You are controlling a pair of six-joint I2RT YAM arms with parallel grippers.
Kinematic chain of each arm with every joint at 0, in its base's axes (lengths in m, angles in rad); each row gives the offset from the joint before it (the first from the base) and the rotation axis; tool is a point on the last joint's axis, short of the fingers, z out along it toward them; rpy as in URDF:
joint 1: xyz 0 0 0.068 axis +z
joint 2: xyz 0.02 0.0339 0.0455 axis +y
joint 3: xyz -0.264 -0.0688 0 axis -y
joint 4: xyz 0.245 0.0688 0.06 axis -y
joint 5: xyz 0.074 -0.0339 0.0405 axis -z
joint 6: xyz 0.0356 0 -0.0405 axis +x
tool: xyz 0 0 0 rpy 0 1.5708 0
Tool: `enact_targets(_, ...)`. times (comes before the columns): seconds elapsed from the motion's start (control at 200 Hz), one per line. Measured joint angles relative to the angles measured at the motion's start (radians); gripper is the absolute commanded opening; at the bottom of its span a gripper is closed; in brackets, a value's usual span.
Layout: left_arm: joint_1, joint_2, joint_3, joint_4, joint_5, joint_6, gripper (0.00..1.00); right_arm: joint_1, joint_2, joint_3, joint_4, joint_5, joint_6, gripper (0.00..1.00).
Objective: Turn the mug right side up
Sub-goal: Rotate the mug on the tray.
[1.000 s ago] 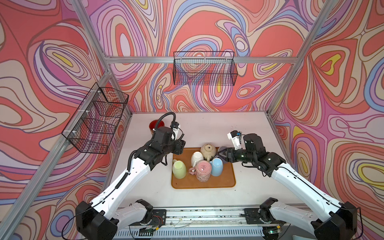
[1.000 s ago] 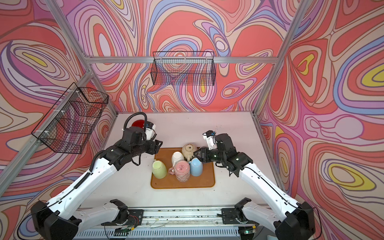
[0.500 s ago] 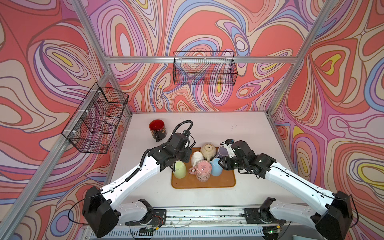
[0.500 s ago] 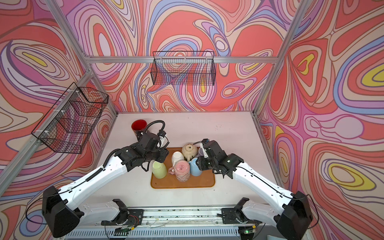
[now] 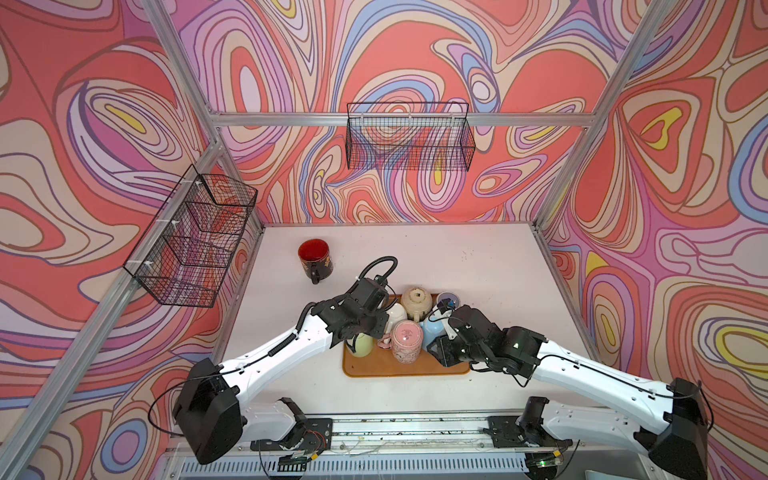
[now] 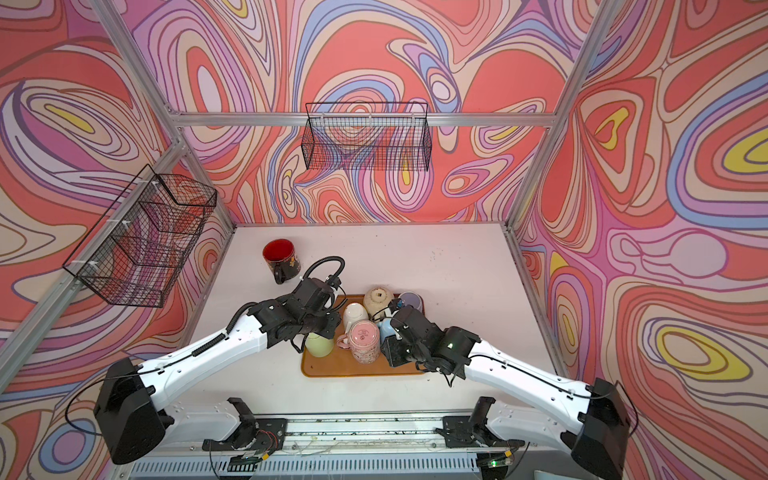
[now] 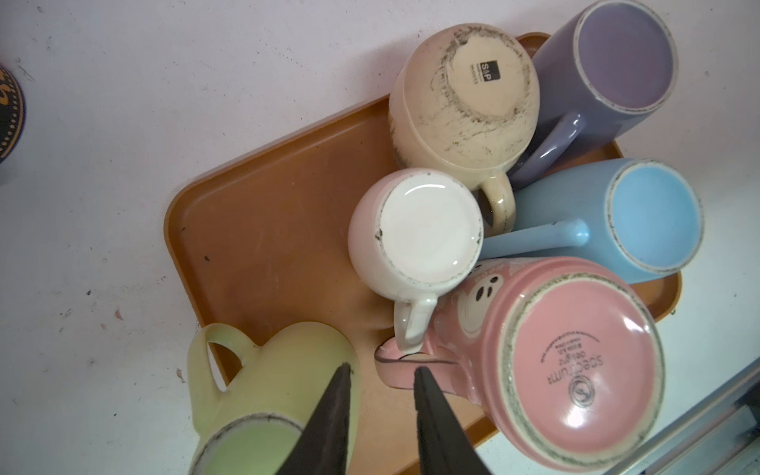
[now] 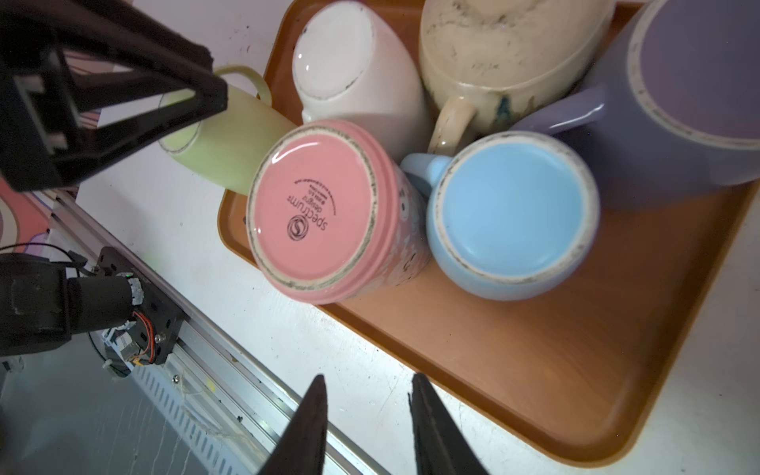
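Orange-brown plastic, the rectangular tray (image 5: 374, 368) lies on the white tabletop (image 5: 478, 266) between the two arms and carries six mugs, all bottom up. The pale yellow-green ceramic mug (image 7: 279, 370) stands upside down at the tray corner nearest the left arm, and its handle reaches out past the tray's edge. The left gripper (image 7: 380, 370) hangs over it with its jaws partly apart and nothing between them. One dark finger (image 7: 333, 411) crosses the mug's side, though whether it touches cannot be told. The tip of the other lies at the handle of the pink ceramic mug with a printed base (image 7: 575, 370), and only bare tray shows in the gap.

The right gripper (image 8: 366, 380) is also narrowly parted and empty. Its tips are over the tabletop, just off the tray's front edge, near the pink mug and the light blue ceramic mug (image 8: 514, 214).

Packed behind these are a round white mug (image 7: 423, 234), a scuffed beige mug (image 7: 464, 94) and a purple mug (image 7: 617, 61).

A dark mug with a red inside (image 5: 314, 259) stands upright on the tabletop, well apart from the tray, toward the back left
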Motion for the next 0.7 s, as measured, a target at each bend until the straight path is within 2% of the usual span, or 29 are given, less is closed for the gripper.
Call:
enact_targets(0.16,-0.019,0.032,0.0,0.019,0.0,-0.009,0.25,0.039,0.069,-0.019,0.055,0.006,0.038,0.22)
enact_targets(0.701,-0.04,0.103,-0.038,0.08,0.027,-0.051,0.18,0.047,0.145,-0.047,0.18,0.029,0.105,0.13)
